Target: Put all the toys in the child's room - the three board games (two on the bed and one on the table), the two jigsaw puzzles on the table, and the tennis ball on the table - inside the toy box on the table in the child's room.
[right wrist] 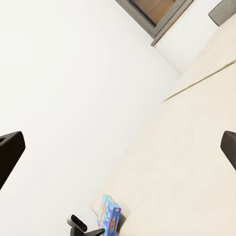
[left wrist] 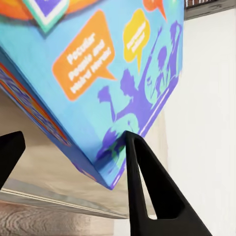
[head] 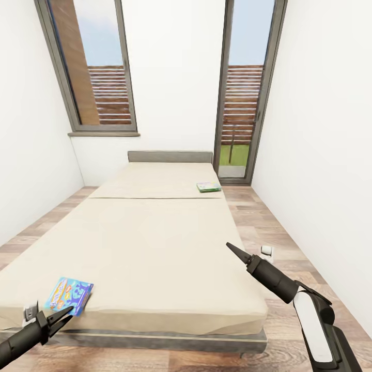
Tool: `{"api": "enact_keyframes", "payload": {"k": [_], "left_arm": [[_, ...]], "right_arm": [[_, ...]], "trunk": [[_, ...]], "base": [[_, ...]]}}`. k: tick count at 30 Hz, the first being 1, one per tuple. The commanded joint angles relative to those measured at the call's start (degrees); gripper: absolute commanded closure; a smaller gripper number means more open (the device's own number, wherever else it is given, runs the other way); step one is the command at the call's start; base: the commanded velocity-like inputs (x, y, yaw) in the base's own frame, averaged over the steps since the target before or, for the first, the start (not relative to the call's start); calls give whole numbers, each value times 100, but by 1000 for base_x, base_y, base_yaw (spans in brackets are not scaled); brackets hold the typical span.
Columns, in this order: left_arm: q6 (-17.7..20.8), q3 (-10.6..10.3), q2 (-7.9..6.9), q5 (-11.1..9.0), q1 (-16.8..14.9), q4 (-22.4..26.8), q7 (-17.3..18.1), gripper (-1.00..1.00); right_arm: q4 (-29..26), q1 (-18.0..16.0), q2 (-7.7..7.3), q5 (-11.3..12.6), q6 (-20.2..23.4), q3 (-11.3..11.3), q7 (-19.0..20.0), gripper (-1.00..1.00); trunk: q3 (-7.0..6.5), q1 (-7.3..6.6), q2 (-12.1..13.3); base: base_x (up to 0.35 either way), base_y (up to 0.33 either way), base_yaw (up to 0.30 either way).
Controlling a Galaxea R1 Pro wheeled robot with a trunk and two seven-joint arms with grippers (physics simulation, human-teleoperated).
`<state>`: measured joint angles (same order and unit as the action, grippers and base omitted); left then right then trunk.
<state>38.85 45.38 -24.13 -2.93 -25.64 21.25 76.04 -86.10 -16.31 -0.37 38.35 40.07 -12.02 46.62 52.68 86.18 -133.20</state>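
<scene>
Left fingers point(head: 61, 316) apart at 1 of 2 board games point(head: 69, 295) on bed point(head: 155, 243); right fingers point(head: 231, 247) apart.

We count one wide beige-mattressed bed point(head: 150, 243); two flat printed board game boxes on it, one blue point(head: 70, 295) at its foot corner, one green-and-white point(head: 208, 187) near its headboard; two tall grey-framed windows point(head: 98, 67) beyond the bed.
</scene>
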Motion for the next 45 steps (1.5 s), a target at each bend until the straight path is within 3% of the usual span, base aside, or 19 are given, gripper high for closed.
{"api": "enact_keyframes", "payload": {"k": [1,9,31,45], "left_arm": [[-89,34,14,28,-37,-7,-151,100],[-89,37,14,27,-37,-7,-151,100],[-89,32,14,26,-37,-7,-151,100],[-89,33,14,28,-37,-7,-151,100]], "right_arm": [[0,-4,1,24,36,-4,5,-100],[3,-4,2,24,36,-2,3,-100],[5,-4,10,24,18,-2,-4,-100],[2,-4,25,24,18,7,-4,-100]], "trunk": [[5,0,-1],[5,0,-1],[-211,-263,480],[-247,-307,561]], "base": [[0,0,0],[0,0,0],[0,0,0],[0,0,0]]}}
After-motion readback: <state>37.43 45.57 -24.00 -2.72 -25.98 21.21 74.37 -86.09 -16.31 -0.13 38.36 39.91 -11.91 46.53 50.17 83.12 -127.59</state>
